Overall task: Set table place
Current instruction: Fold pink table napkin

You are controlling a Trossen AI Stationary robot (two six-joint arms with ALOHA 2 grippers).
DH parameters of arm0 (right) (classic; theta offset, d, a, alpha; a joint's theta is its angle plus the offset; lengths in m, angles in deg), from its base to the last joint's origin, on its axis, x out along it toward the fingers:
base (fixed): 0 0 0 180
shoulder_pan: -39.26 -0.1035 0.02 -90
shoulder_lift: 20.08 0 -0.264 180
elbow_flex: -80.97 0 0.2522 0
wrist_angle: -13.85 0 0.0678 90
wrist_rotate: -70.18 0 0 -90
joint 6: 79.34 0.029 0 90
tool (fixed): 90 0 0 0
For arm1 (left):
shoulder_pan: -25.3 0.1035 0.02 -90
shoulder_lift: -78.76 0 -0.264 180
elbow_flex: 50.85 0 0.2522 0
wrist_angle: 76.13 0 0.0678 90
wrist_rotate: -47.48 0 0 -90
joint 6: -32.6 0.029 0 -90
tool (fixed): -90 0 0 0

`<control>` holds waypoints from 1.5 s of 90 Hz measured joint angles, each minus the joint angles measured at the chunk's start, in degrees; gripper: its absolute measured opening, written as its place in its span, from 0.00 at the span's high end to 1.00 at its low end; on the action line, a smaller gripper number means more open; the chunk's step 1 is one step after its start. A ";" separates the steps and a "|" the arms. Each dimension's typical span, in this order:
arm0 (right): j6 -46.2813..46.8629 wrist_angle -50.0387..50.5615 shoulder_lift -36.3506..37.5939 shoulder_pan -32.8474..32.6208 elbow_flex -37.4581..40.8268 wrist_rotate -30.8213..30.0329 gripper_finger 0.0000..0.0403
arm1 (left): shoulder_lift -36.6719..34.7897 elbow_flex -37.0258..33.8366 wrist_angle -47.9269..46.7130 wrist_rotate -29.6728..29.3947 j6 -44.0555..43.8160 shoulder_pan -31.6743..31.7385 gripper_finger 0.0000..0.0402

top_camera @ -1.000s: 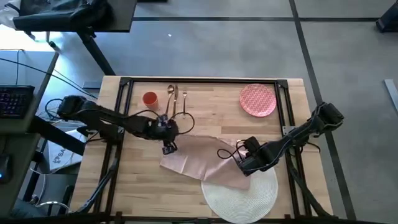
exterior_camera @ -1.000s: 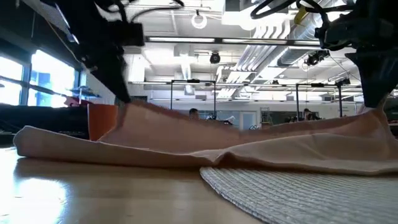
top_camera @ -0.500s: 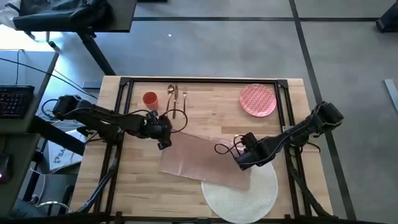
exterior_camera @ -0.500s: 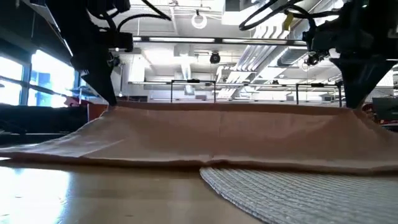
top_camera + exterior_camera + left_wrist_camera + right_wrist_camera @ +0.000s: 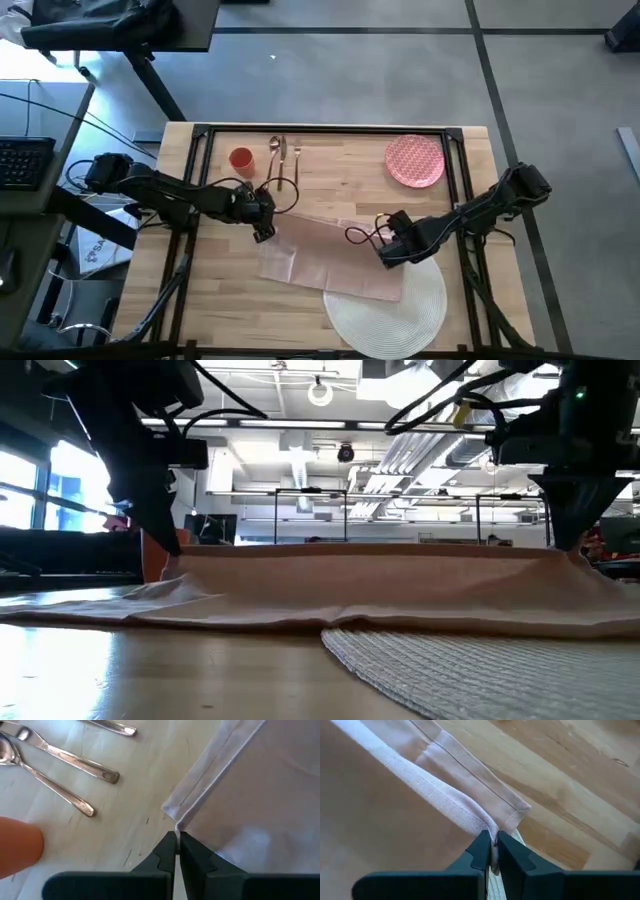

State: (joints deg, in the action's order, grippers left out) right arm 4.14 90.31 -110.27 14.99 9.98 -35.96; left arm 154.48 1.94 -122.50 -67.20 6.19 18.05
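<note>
The beige-pink napkin [image 5: 330, 258] lies across the middle of the table [image 5: 220, 290], its near right part over the round white woven placemat [image 5: 405, 312]. Its far edge [image 5: 370, 550] is raised between my two grippers. My left gripper [image 5: 265, 229] is shut on the napkin's far left corner. My right gripper [image 5: 389, 256] is shut on its far right end. At the table's far side rest the pink plate [image 5: 415, 160], the gold cutlery [image 5: 283, 156] and the orange-red cup [image 5: 241, 158]. My left gripper pinches the napkin's hemmed far left corner [image 5: 177, 826] between its two fingertips, coming from above and slanting down. The corner is lifted off the table, and the cloth slopes down from it to the wood. My right gripper pinches a rolled fold at the napkin's far right end [image 5: 489, 831] between its fingertips, from above. A hemmed layer [image 5: 470, 775] lies flat on the table beyond the fold. The held edge runs taut and level toward the other gripper.
The table's black frame rails [image 5: 330, 130] run along the far side and down both sides. Bare wood lies at the near left [image 5: 230, 310] and between the cutlery and the plate. A dark desk with a keyboard [image 5: 25, 160] stands left of the table.
Both grippers have shifted slightly toward the table's far edge and come down with the napkin's ends. The sagging, rumpled far edge has been drawn straight and taut between them, then lowered a little. The napkin's near part has stayed on the table and placemat.
</note>
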 joint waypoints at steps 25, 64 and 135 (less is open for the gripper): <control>0.02 1.51 -0.02 0.28 -0.20 0.15 0.78 | 0.02 0.00 -0.21 0.39 0.00 0.11 0.96; 0.99 11.89 -0.02 -5.99 -13.35 -2.34 0.65 | -4.10 1.87 -6.37 16.22 -3.82 -0.86 0.73; 4.93 -11.63 -2.08 -13.22 -10.84 -4.97 0.65 | 6.39 0.98 3.56 34.38 -51.06 -18.05 0.72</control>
State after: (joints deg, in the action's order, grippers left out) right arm 9.08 78.68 -112.35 1.77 -0.86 -40.93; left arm 160.87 2.92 -118.94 -32.83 -44.88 0.00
